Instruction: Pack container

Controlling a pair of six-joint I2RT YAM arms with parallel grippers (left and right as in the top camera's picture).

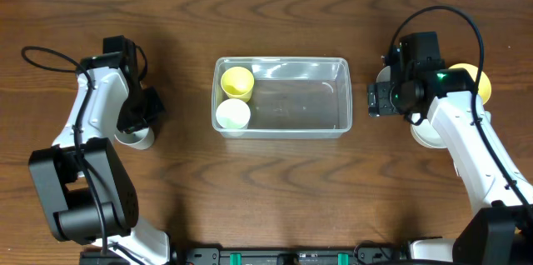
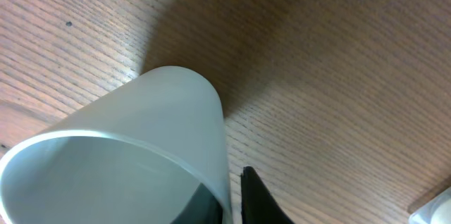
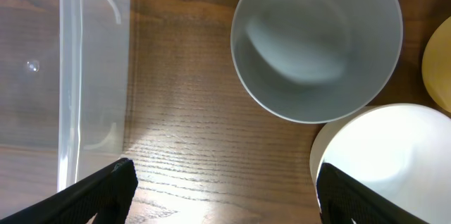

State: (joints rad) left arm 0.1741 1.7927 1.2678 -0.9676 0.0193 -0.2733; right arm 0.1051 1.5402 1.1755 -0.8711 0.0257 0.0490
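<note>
The container (image 1: 304, 102) sits at the centre of the table (image 1: 275, 190), between the two arms. A yellow cup (image 1: 237, 82) and a white cup (image 1: 233, 115) stand side by side in its left end. The left gripper (image 1: 138, 123) is clamped on the wall of a second white cup (image 2: 141, 132), left of the container; the inner finger appears as a dark shape in the cup's open mouth. The right gripper (image 3: 225, 196) hangs with its jaws wide apart over the wood between the container's end wall and a pale cup (image 3: 317, 44), a white bowl (image 3: 394, 160) and a yellow bowl (image 3: 442, 62).
</note>
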